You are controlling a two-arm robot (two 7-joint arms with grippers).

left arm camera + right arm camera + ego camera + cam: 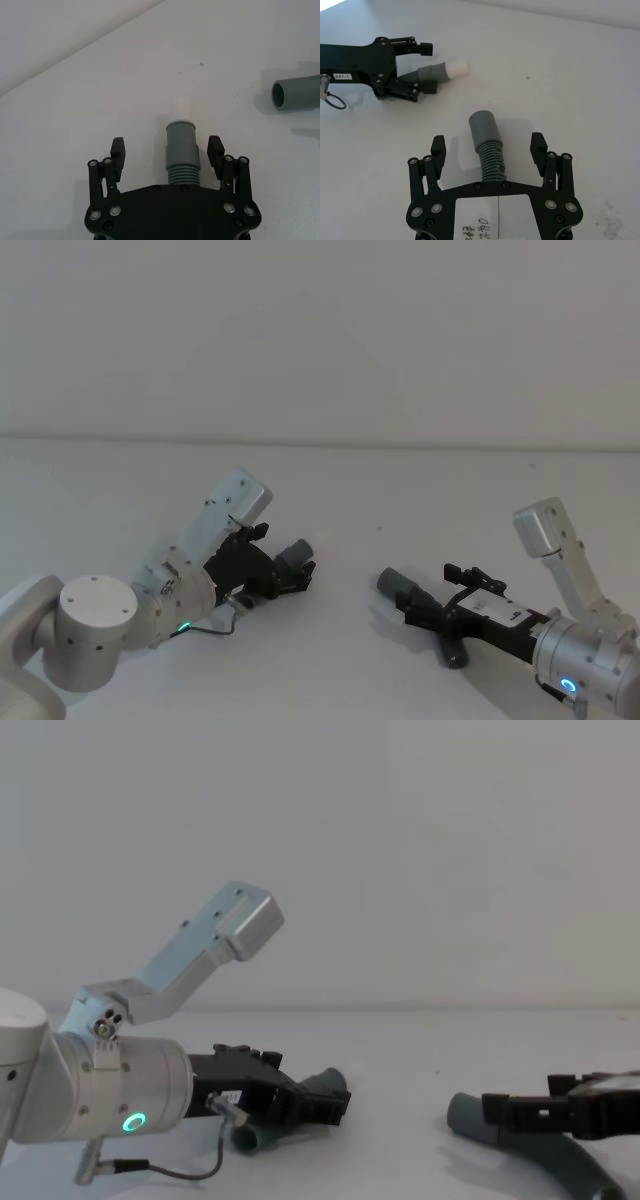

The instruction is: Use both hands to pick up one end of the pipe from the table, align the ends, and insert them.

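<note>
Left wrist view: the left gripper (167,146) is wide open, one black finger (118,150) on each side of the left pipe (184,175), with a clear gap both ways. It touches nothing that can be seen. The pipe runs out from under the gripper body: first ribs, then a grey stepped cuff (181,137), then a pale tip (183,107) that nearly blends into the white table (75,125). Farther off lies the open round end of the right pipe (295,92), cut off by the frame edge and well apart from the left pipe.

In the right wrist view the right gripper (488,144) is likewise spread wide, straddling the right pipe's ribbed stretch just behind its smooth cuff (483,126), with gaps on both sides. The pipe's rear part is hidden under the gripper body.

In the head view both grippers sit low over the table, pointing toward each other, and the two pipe ends face across bare table. In the chest view the right pipe curves down and is cut off at the bottom edge — the right gripper at the right edge. Neither pipe is lifted off the table.
</note>
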